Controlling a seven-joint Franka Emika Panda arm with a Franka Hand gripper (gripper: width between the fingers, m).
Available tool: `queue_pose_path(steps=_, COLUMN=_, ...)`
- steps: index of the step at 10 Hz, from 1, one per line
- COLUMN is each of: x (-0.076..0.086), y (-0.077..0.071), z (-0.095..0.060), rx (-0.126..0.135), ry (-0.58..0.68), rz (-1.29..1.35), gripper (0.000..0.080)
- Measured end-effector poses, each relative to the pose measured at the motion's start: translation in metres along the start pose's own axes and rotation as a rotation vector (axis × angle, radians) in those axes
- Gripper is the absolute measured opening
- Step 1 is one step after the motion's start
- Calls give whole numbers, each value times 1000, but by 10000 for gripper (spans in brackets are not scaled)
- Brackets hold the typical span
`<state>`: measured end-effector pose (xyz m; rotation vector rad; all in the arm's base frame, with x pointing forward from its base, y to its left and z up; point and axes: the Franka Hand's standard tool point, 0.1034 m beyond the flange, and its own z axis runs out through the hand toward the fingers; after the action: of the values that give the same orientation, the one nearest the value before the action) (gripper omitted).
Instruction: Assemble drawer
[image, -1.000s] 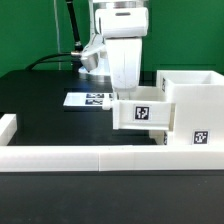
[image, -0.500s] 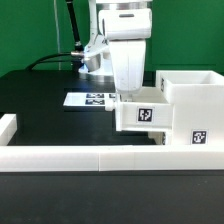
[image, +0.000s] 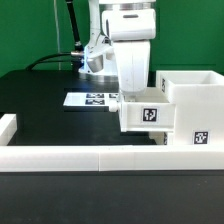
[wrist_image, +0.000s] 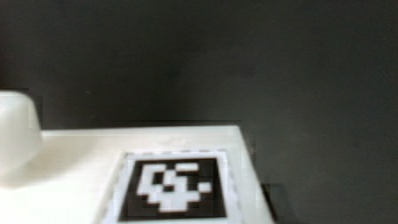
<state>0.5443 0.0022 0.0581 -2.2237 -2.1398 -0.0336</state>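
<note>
The large white shell (image: 192, 105) of the drawer stands at the exterior view's right, with a tag low on its front. A small white tray (image: 144, 116) with a black-and-white tag sits against the shell's left side, just above the table. My gripper (image: 132, 97) comes down onto the tray's top edge and is shut on it; its fingertips are hidden behind the tray wall. The wrist view shows the tray's white surface and its tag (wrist_image: 178, 186) close up, blurred, over the black table. The second tray is partly in view beneath the first.
The marker board (image: 90, 100) lies flat on the black table behind the tray. A low white border wall (image: 90, 156) runs along the front, with a short piece (image: 8, 128) at the exterior view's left. Cables hang behind the arm.
My gripper and the tray have moved a little toward the exterior view's right, closer into the shell. The shell and the marker board have not moved.
</note>
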Motion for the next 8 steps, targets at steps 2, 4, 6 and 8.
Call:
queue_pose_path(steps=2, x=4, y=0, z=0, rx=0, ry=0, rz=-7, gripper=42)
queue_pose_path(steps=4, x=8, y=1, z=1, rx=-4, ry=2, rz=-14, gripper=42)
queue_pose_path(steps=6, x=13, y=1, z=2, rx=-7, ry=3, rz=-21, gripper=42)
queue_pose_path(steps=8, x=12, y=1, z=2, rx=-6, ry=3, rz=-20, gripper=42)
